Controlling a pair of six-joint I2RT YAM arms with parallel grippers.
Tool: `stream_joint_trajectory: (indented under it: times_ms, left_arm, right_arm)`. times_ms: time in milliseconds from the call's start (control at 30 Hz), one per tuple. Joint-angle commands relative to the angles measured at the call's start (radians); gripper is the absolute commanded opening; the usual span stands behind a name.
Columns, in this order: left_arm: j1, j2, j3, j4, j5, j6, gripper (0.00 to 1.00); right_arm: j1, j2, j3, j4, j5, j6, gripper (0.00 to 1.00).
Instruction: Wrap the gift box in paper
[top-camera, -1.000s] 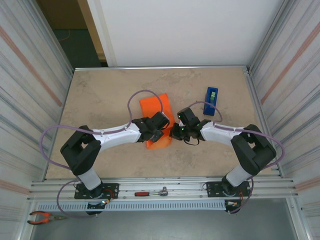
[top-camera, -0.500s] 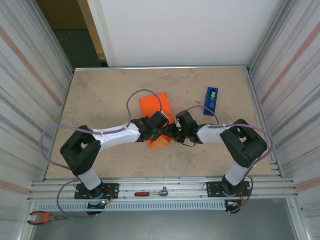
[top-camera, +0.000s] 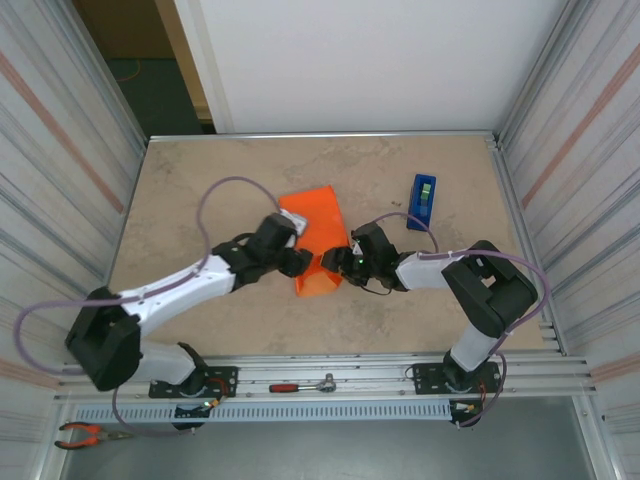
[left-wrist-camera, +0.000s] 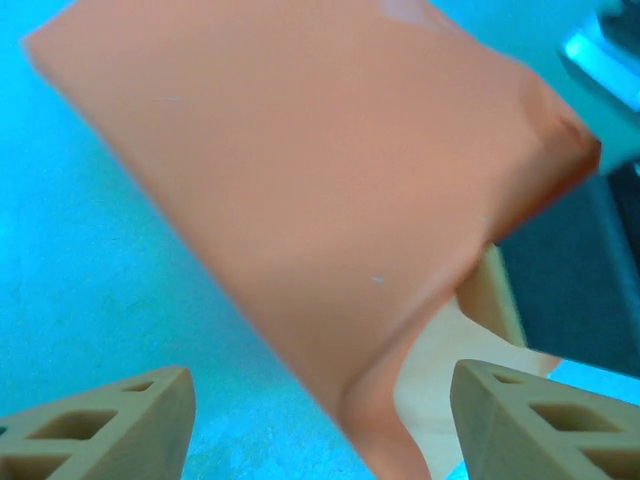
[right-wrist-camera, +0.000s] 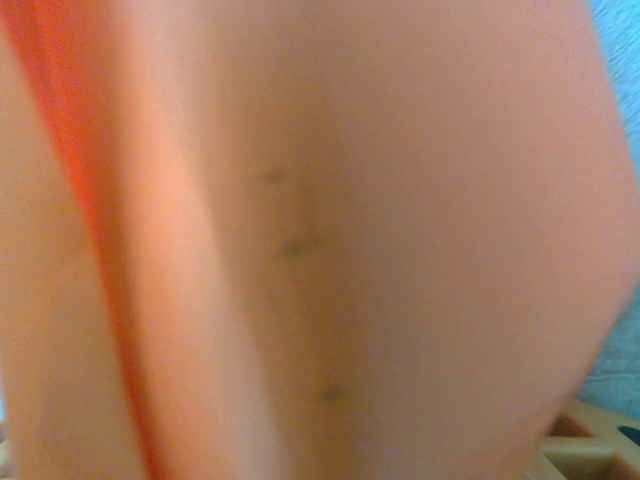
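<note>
The tan tabletop (top-camera: 200, 190) has the orange paper (top-camera: 312, 215) in the middle of the top view, folded over the gift box (top-camera: 320, 283). The left jaws are wide apart at the paper's left edge and hold nothing. The right jaws are at the box's lower right corner; I cannot tell if they grip. A blue tape dispenser (top-camera: 422, 200) sits at the upper right.

A beige, stone-patterned tabletop (top-camera: 200, 190) sits between ribbed metal side walls (top-camera: 60, 150), with a white panel (top-camera: 360, 60) at the far end.
</note>
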Motion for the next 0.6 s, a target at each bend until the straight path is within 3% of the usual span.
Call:
stream_joint_trajectory:
  times_ms: [0,233,300,367,433,567]
  left_arm:
    - [0.092,-0.062,-0.1,0.069,0.164,-0.176,0.64]
    - [0.146,-0.061,-0.217,0.115,0.253,-0.28,0.48]
    - [0.147,-0.051,-0.245,0.141,0.261,-0.313,0.43]
    - [0.147,-0.033,-0.273,0.18,0.275,-0.351,0.36]
    - [0.147,-0.007,-0.288,0.207,0.297,-0.374,0.31]
    - [0.144,0.05,-0.3,0.259,0.317,-0.406,0.25]
  right_arm:
    - [0.004,-0.071,-0.006,-0.029,-0.037,-0.017,0.61]
    - [-0.052,-0.221,-0.032,-0.162,-0.033,-0.094,0.61]
    - [-0.081,-0.258,-0.061,-0.181,-0.032,-0.103,0.49]
    - [-0.114,-0.285,-0.086,-0.196,-0.034,-0.113,0.18]
    - [-0.135,-0.282,-0.092,-0.206,-0.045,-0.126,0.0]
    - [-0.131,-0.22,-0.059,-0.192,-0.055,-0.138,0.0]
